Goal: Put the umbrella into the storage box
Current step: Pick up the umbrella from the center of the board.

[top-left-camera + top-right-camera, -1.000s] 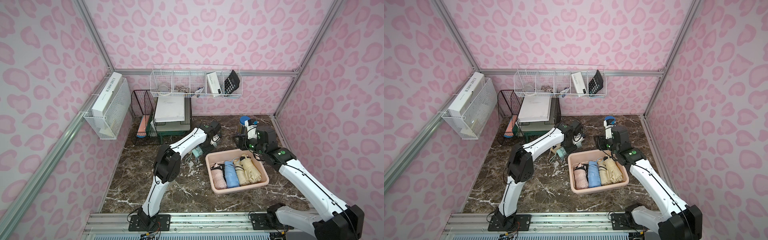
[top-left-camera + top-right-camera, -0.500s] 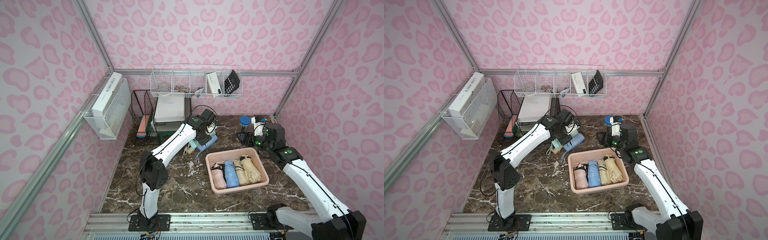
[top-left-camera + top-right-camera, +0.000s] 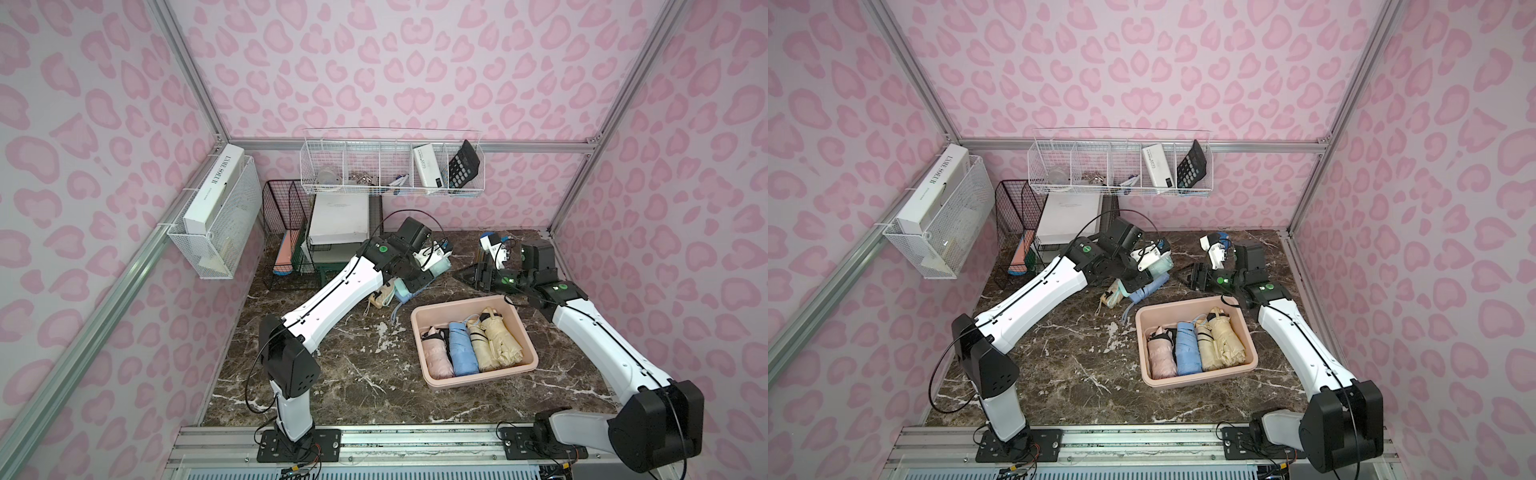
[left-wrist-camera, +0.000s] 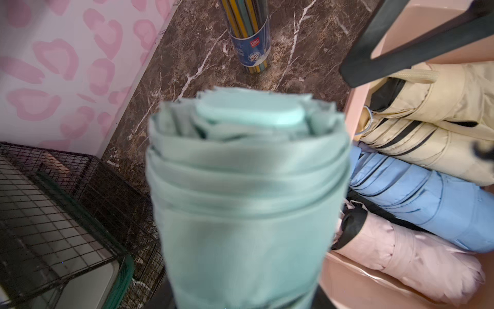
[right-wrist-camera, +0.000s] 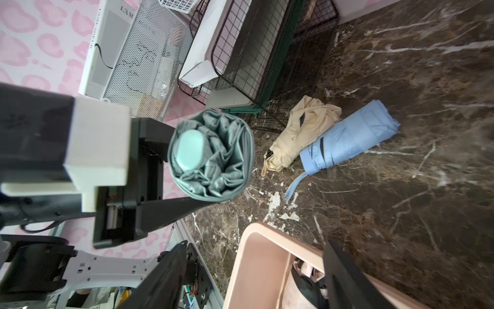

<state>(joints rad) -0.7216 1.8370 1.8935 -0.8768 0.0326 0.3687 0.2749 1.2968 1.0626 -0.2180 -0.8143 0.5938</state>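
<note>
Box (image 3: 214,189) — "L'AME SOEUR" | left gripper (image 5: 192,164) holds mint umbrella (image 4: 248,200) | right gripper (image 5: 255,247) wide

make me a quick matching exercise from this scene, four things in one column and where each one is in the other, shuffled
Things
1. mint green umbrella
2. pink umbrella
3. calculator
4. pencil tub

Places
A. in the white wire basket on the back wall
B. lying in the storage box
C. standing on the marble table
D. held in the left gripper

Pairs: 1-D, 2-B, 3-A, 4-C
</note>
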